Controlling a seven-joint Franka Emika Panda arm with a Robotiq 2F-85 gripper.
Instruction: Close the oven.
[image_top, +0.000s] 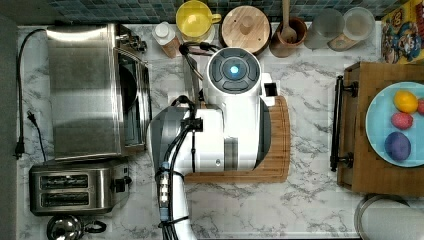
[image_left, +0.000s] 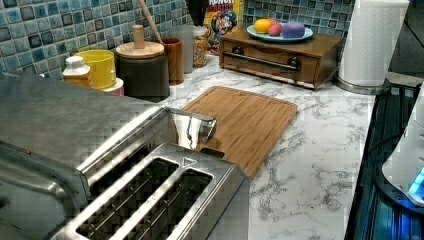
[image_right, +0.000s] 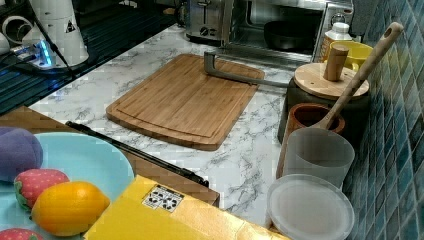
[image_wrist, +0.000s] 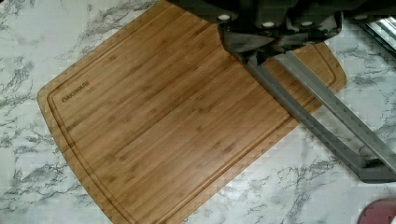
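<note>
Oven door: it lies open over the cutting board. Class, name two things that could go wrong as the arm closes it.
1. The oven door's bar handle hangs just over the cutting board; a tool coming in low might catch the board and shift it.
2. A dark pan sits inside the oven; a hard swing could jolt it.

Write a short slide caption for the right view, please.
Toaster oven door open, its bar handle over the bamboo cutting board.
</note>
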